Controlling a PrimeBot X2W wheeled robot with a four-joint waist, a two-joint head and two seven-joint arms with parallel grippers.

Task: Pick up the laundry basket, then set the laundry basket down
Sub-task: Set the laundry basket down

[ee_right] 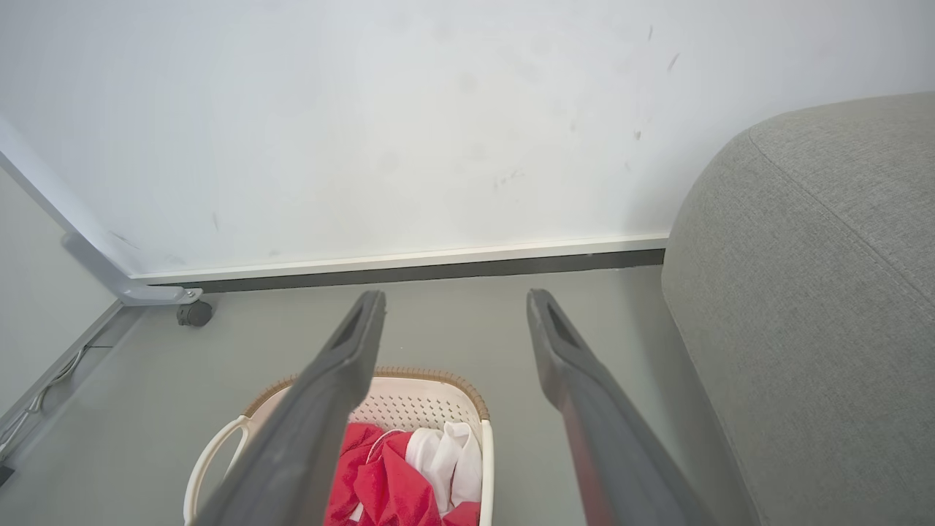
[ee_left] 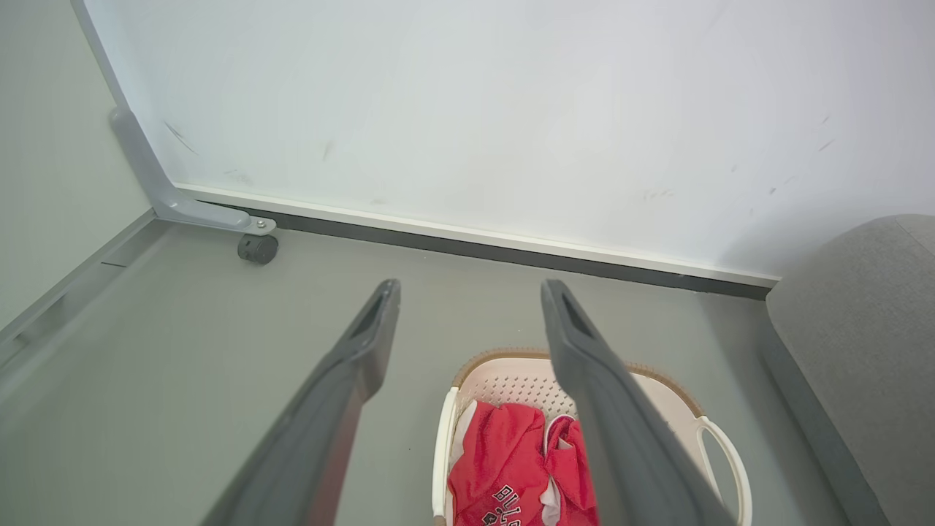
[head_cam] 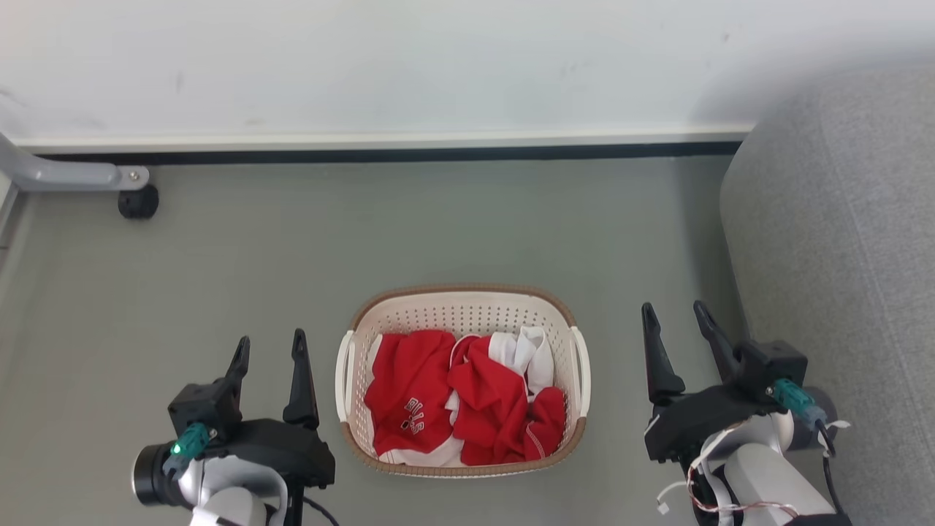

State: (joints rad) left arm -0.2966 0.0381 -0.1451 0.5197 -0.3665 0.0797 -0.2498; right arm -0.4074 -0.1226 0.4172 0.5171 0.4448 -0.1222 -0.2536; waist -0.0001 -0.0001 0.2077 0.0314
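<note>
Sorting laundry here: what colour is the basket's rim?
Brown, woven-look, on the laundry basket; clearest in the head view.

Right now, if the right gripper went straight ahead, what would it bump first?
The right gripper would likely meet the white wall, maybe the floor just before it; depth is unclear.

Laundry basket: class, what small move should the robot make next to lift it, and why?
Probably move each open claw inward toward its nearest white handle. The laundry basket rests on the floor between the left claw and right claw, and neither touches it.
</note>
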